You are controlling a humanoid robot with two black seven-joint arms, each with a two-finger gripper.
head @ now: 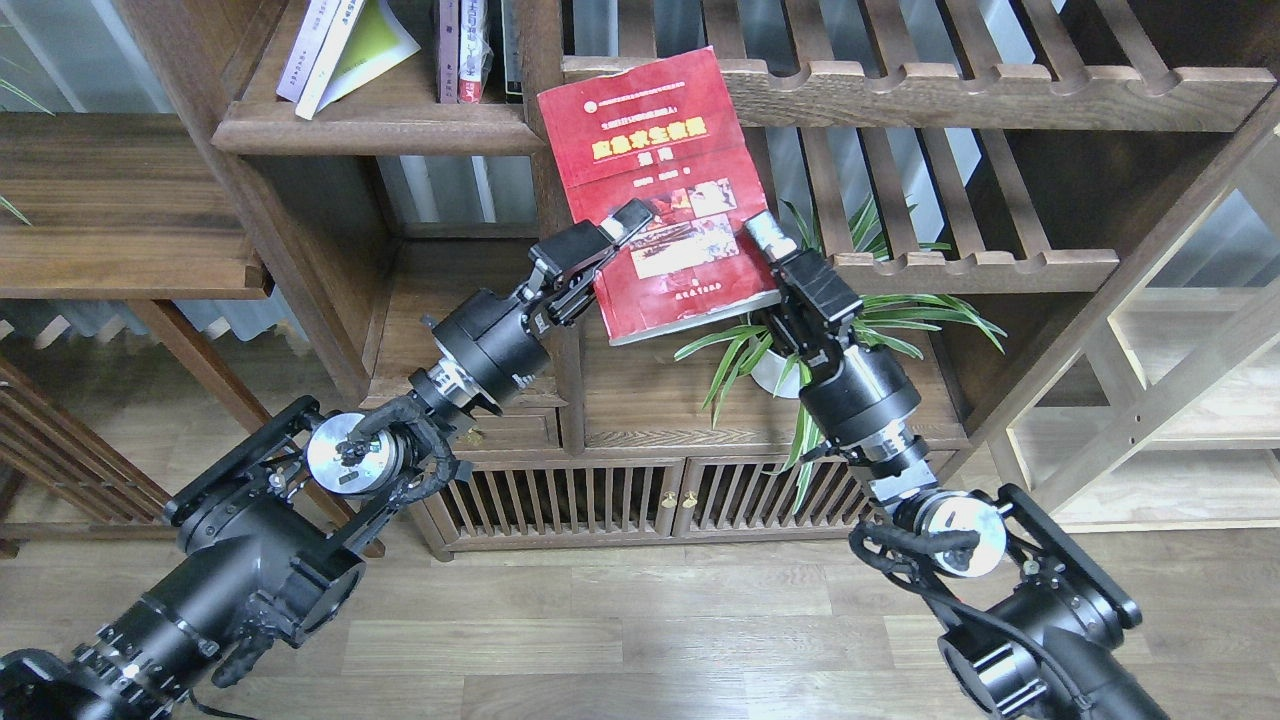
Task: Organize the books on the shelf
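Two black grippers met at one red book (665, 190), which hung in the air, tilted, in front of the bookcase post and the slatted rack (1000, 95). Pinching the book's left edge, the left gripper (618, 228) had one finger over the cover and the other behind it, its arm rising from the lower left with the wrist angled up and right. On the solid dark-brown shelf (375, 125) at the upper left, one yellow-green book (378, 42) lay leaning beside a white book (325, 50), and a few upright books (462, 50) stood against the post. Right of the red book, the right gripper (768, 240) sat at the book's lower right corner; whether its fingers were spread or pressed together could not be told. Its arm climbed from the lower right, in front of one potted plant (880, 315).
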